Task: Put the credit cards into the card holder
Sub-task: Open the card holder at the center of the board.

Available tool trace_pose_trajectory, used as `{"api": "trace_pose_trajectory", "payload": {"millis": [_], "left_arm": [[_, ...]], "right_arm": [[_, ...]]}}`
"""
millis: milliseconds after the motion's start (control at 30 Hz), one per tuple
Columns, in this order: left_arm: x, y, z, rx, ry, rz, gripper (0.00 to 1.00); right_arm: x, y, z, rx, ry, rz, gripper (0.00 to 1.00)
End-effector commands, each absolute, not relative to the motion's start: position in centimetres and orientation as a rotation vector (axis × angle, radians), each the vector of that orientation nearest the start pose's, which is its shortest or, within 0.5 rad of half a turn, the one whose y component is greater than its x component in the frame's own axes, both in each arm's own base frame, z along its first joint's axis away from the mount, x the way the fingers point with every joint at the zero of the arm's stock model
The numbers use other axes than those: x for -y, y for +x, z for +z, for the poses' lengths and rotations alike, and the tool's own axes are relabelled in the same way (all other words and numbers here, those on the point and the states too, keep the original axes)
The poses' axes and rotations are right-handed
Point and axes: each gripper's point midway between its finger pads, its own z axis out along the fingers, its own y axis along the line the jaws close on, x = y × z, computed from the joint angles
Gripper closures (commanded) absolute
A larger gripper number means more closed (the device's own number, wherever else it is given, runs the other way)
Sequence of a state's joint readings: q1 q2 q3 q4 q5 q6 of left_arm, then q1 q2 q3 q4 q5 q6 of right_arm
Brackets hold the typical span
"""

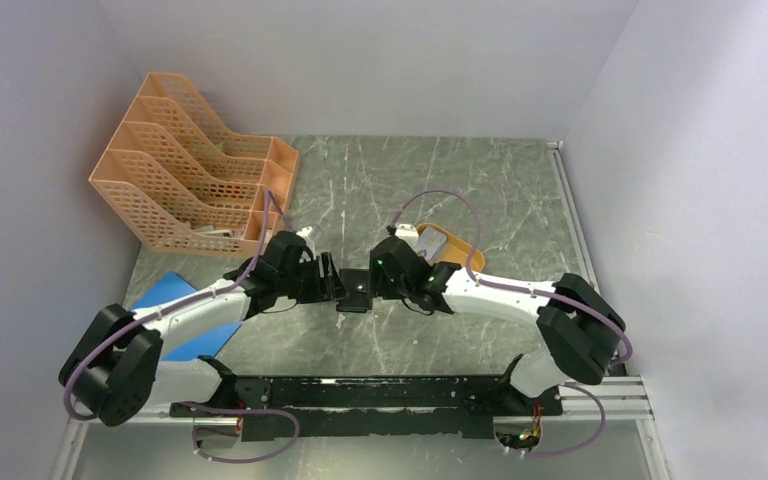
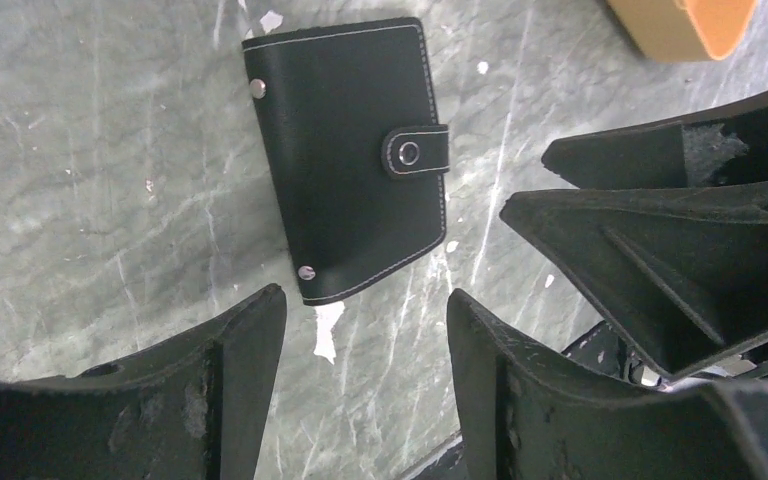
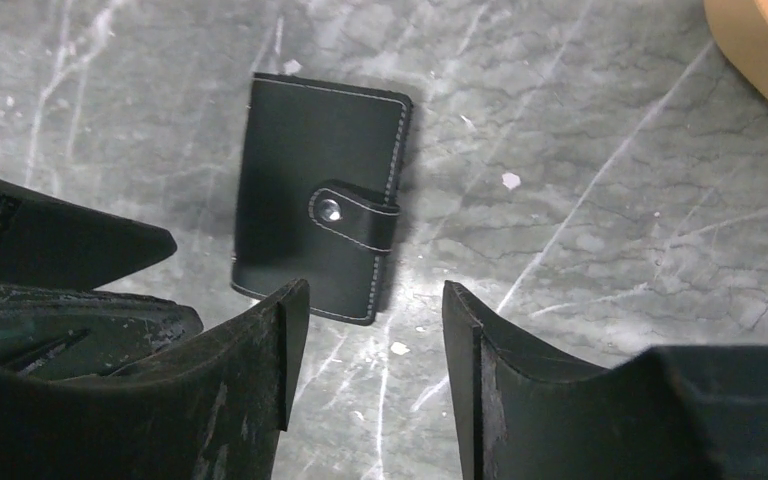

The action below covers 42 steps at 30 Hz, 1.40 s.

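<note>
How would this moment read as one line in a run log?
left pincer: open, empty | right pincer: open, empty | card holder: snapped shut, flat on table, between them

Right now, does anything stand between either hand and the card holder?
Nothing visible does. The card holder lies closed on the table, just ahead of the left hand and the right hand, both open and empty.

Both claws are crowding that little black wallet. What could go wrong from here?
The left gripper and right gripper hang very close together, so they might collide. The card holder lies flat with its snap tab fastened; they could shove it across the table instead of gripping or opening it.
</note>
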<state>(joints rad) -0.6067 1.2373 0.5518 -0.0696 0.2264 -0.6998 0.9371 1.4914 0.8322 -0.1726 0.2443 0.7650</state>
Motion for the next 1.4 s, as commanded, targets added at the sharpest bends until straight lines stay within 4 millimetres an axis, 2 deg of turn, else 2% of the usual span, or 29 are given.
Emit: {"api": "trace_pose_trajectory", "payload": {"millis": [0,300,533,833,1100,1367], "left_arm": [[24.3,22.7,6.6,-2.457,-0.011,-0.939,0.35],[24.4,22.2,3.9,-2.525,-0.012,-0.917,0.37],[24.4,21.9,2.4,-2.561,0.013,-0.890,0.45],[25.2,21.3,1.8,-2.575,0.011,-0.949,0.47],[25.9,19.7,1.3,-2.595,0.033,-0.986,0.52],[26.5,18.4,0.8,-2.617,0.067,-0.983,0.60]], "right_arm": [[-30.2,23.4,6.0,-2.455,-0.099,0.588,0.46],[-30.1,23.7,4.2,-2.500,-0.124,0.578,0.51],[-30.0,23.9,4.0,-2.496,-0.133,0.572,0.51],[-30.3,23.5,2.6,-2.540,-0.171,0.574,0.51],[-29.8,23.3,1.3,-2.592,-0.083,0.641,0.53],[-29.1,22.5,0.5,-2.606,-0.136,0.639,0.77]]}}
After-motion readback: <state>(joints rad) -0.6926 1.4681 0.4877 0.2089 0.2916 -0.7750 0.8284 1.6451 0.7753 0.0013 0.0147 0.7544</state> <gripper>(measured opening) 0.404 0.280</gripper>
